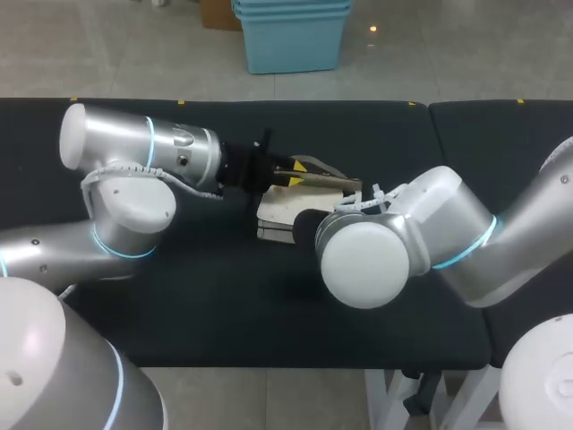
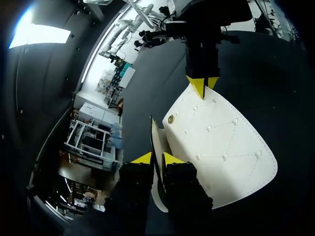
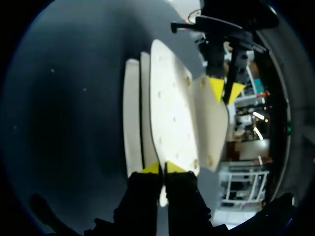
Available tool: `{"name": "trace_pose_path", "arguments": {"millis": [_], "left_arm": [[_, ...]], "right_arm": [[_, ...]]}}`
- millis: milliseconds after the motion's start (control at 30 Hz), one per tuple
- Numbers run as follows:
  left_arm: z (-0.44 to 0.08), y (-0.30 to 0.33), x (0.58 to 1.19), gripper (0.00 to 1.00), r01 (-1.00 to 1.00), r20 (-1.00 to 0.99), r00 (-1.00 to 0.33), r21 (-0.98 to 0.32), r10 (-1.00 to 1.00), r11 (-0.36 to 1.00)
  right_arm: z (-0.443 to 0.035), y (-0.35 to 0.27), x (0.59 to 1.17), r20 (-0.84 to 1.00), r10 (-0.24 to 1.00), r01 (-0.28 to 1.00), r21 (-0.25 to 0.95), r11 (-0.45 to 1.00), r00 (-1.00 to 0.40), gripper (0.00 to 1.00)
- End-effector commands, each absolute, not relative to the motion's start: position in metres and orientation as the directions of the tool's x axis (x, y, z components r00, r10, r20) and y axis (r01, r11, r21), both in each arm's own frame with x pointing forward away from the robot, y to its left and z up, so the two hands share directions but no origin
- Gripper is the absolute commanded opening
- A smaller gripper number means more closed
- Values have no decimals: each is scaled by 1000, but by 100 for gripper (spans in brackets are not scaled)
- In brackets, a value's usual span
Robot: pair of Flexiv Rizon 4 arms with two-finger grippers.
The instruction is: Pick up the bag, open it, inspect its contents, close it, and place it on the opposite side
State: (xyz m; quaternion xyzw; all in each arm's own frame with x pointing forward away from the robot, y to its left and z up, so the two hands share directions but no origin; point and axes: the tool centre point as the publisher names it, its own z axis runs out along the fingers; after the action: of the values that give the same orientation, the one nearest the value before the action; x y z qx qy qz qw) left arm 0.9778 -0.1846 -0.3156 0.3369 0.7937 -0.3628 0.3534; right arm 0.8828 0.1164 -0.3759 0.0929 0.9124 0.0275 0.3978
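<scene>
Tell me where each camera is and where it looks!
Head view: above, behind, looking down at the table; left arm, right arm meet at the bag.
Left wrist view: on that wrist, looking along the left gripper, shut on the bag.
Right wrist view: same, along the right gripper, shut on it.
Shared: the bag; wrist views show each other's gripper.

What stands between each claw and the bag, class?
Nothing visible does. The left claw is shut on one edge of the bag, and the right claw is shut on the opposite end, so both touch it directly.
</scene>
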Motion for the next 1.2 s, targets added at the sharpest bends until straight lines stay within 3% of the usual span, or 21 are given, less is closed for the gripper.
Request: {"name": "trace_pose_path", "arguments": {"millis": [33,1200], "left_arm": [[-321,-190,983,0,783,-801,-530,-337,278,523],[-362,-195,951,0,852,-770,-488,-318,411,416]], "right_arm": [[-380,117,883,-724,193,148,126,981,-662,0],[-380,117,883,-724,193,148,126,981,-662,0]]}}
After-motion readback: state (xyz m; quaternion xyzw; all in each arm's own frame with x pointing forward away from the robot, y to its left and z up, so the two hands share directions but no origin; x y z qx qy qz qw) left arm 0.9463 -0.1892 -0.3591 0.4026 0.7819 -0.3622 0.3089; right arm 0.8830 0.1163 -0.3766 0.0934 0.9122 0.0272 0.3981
